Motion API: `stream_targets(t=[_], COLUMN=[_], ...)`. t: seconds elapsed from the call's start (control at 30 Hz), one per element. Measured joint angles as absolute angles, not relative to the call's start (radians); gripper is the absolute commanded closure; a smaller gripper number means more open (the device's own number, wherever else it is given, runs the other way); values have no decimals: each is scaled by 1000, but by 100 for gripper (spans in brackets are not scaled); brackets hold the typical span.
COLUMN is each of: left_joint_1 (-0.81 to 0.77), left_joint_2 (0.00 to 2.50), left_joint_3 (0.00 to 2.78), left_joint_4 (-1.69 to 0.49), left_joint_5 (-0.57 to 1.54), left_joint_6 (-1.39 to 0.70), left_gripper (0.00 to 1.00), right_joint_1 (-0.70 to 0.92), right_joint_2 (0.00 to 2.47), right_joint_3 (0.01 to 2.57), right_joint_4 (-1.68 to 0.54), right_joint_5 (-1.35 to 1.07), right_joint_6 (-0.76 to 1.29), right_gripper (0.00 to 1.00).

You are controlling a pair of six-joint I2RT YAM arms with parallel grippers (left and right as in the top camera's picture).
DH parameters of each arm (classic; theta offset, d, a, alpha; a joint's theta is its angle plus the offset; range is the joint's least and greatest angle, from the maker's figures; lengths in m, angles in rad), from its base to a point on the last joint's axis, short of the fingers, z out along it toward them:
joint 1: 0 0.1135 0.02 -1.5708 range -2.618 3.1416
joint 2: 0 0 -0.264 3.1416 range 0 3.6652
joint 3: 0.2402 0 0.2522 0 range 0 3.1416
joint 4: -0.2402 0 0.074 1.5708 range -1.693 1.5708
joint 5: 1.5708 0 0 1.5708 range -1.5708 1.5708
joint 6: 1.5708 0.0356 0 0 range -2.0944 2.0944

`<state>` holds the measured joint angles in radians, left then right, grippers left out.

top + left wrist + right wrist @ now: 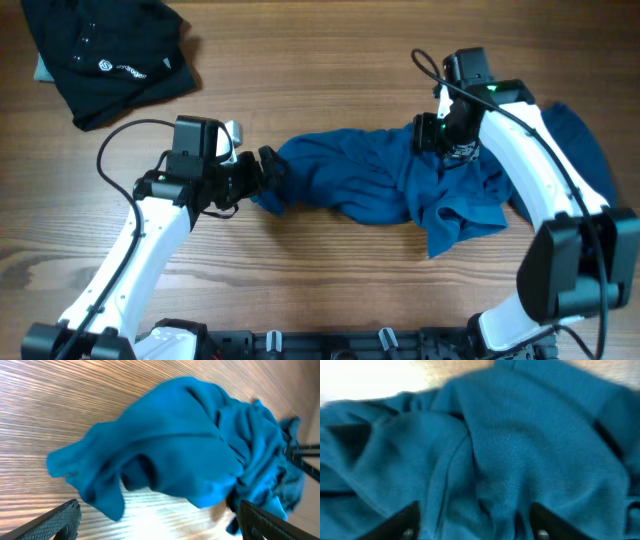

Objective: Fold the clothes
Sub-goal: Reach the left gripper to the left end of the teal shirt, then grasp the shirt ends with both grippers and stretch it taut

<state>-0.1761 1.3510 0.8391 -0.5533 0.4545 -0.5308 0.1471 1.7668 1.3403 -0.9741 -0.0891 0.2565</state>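
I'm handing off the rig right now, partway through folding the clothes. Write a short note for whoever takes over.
Left claw: open at the left end of the blue T-shirt, with fabric just ahead of its fingers and nothing gripped.
Right claw: jaws apart, low over the right part of the shirt, with no clear grip.
Things: the T-shirt lies crumpled in a long bunch mid-table. A darker blue garment lies partly under the right arm. A black garment lies at the far left, apart from the rest.
Done: neither blue piece is folded.
Left: spread the T-shirt flat, fold it, then probably fold the darker one.
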Motion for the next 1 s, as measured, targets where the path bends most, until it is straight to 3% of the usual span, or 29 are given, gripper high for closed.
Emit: stream_targets(t=[0.07,0.13,0.47,0.57,0.7,0.8,1.0], left_joint_1=[-176,-180,-230,-243,-249,-249,-249], left_joint_2=[1372,1401,1531,1543,1543,1543,1543], left_joint_3=[839,839,839,839,839,839,839], left_joint_4=[-554,-553,-503,-479,-439,-420,-414], left_joint_5=[435,423,408,408,408,408,408], left_joint_6=[-542,-550,-564,-567,-570,-573,-575], left_gripper=[0,0,0,0,0,0,0], right_joint_1=[147,147,147,147,147,147,150], right_joint_2=[1787,1802,1826,1826,1827,1827,1827], right_joint_3=[1340,1340,1340,1335,1330,1330,1330], right_joint_4=[-981,-983,-999,-1002,-1005,-1005,-1006], right_joint_5=[-91,-97,-98,-98,-117,-132,-143], right_joint_6=[255,244,241,241,240,241,241], right_gripper=[68,73,68,80,85,96,96])
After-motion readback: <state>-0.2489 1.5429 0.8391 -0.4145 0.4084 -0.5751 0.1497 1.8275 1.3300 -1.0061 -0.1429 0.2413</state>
